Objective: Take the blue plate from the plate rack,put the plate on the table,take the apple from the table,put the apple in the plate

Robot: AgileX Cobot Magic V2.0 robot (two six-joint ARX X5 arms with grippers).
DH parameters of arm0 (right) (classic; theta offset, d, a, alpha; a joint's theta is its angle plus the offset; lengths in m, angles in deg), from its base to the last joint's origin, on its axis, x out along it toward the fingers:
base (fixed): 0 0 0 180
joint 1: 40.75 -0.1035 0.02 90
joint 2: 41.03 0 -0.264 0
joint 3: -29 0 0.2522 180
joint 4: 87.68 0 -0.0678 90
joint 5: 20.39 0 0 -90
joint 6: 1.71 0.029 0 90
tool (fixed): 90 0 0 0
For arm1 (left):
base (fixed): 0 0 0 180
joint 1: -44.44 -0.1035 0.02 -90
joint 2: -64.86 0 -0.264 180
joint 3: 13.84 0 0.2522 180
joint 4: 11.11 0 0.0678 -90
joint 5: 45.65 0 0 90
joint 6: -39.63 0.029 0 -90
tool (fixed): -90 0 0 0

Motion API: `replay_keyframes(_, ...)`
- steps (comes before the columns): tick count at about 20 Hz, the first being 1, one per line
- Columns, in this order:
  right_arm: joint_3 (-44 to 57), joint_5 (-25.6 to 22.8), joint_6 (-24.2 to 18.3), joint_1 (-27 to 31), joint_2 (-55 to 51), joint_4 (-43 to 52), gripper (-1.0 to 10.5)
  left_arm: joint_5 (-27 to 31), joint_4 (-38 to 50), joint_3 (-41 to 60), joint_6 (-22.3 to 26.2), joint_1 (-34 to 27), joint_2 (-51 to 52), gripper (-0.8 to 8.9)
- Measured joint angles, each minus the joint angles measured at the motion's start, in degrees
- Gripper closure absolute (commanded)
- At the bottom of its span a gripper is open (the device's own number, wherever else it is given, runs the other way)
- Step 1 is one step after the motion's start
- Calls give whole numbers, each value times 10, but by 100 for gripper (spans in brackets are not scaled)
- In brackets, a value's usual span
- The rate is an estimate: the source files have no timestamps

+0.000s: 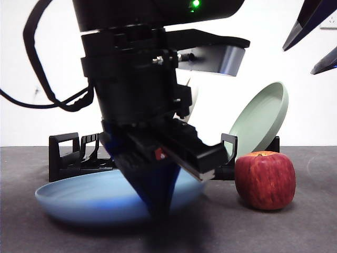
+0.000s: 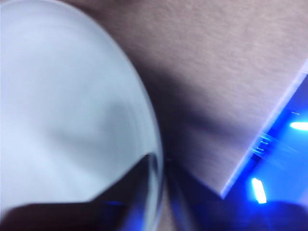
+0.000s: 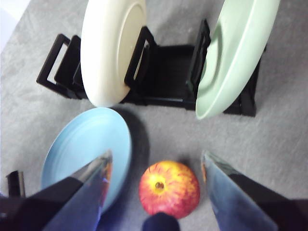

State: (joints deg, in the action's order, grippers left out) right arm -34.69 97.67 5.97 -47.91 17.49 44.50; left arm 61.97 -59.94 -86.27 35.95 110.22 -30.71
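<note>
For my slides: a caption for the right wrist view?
Open right gripper above apple, blue plate alongside on table.

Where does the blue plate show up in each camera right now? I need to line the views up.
Front view: the blue plate lies flat on the table, low and left of centre, partly behind the left end effector.
Left wrist view: it fills the left side, its rim between the jaws.
Right wrist view: lower left, below the cream plate.
Shared landmark: the apple beside it, absent from the left wrist view.
</note>
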Motion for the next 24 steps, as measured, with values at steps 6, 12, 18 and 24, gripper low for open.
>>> replay_keyframes(6,0,-13,0,-26,0,-12,495,2,-62,-98,-18,-2,30,319)
replay_keyframes(12,0,-110,0,-102,0,-13,495,133,-147,-289,13,-21,111,319)
replay_keyframes(18,-1,-219,-2,-200,57,-6,438,148,-156,-400,46,-119,232,320)
replay_keyframes(24,-1,-253,-9,-246,190,37,438,150,-216,-400,48,-197,354,320)
